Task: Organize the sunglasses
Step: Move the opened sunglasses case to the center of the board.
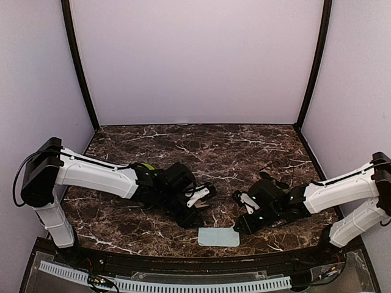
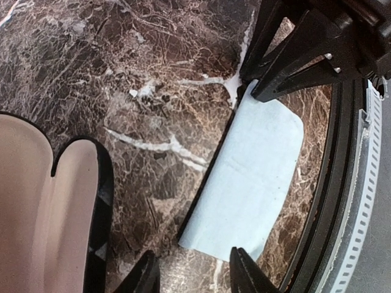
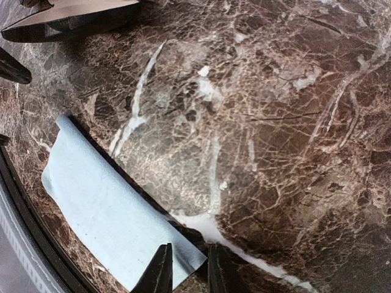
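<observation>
A: Tools first. How do they stand?

B: The left tool (image 2: 195, 276) is open and empty, low over the marble desk (image 1: 201, 146). It sits between an open case (image 2: 49, 207) with beige lining and a light blue cloth (image 2: 250, 177). The right tool (image 3: 189, 271) has its fingers a little apart over the cloth's corner, gripping nothing.

A: And the task's things?

B: The sunglasses (image 1: 269, 166) are hard to see. Their dark lenses and thin arms show, just behind the right wrist.
</observation>
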Motion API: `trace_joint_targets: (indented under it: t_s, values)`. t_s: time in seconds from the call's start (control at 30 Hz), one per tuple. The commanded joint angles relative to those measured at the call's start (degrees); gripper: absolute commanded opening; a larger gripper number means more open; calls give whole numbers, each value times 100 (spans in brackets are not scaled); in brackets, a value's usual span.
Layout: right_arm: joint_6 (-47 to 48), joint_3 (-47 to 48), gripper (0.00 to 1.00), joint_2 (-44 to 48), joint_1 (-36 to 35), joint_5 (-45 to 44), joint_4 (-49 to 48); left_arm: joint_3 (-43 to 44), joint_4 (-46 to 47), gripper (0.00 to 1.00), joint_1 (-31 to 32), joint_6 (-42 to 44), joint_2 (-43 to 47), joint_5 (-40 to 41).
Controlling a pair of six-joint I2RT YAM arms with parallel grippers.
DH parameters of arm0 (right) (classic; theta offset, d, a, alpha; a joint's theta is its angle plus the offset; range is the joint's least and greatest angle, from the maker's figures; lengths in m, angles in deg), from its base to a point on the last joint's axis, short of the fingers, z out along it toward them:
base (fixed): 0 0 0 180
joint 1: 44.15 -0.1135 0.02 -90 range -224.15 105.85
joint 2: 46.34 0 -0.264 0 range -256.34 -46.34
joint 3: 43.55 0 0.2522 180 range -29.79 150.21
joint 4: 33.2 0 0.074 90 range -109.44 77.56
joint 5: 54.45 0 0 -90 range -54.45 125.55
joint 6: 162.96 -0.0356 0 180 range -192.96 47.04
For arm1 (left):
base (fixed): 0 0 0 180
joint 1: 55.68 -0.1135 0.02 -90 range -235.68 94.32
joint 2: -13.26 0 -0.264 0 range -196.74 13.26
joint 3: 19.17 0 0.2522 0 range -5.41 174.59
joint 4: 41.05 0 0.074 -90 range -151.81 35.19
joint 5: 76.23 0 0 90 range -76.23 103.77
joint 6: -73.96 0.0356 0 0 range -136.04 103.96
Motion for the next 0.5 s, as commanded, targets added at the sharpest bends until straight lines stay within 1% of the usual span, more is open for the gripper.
trace_joint_targets:
  t_s: [0.0,0.17,0.47]
  values:
    - [58,44,22,-26,65,-11,73,229,-172,42,48,96,-219,147]
    - [105,120,22,-120,74,23,75,346,-296,41,112,217,-434,305]
    - [132,140,21,-137,82,42,93,455,-396,34,189,334,-672,279]
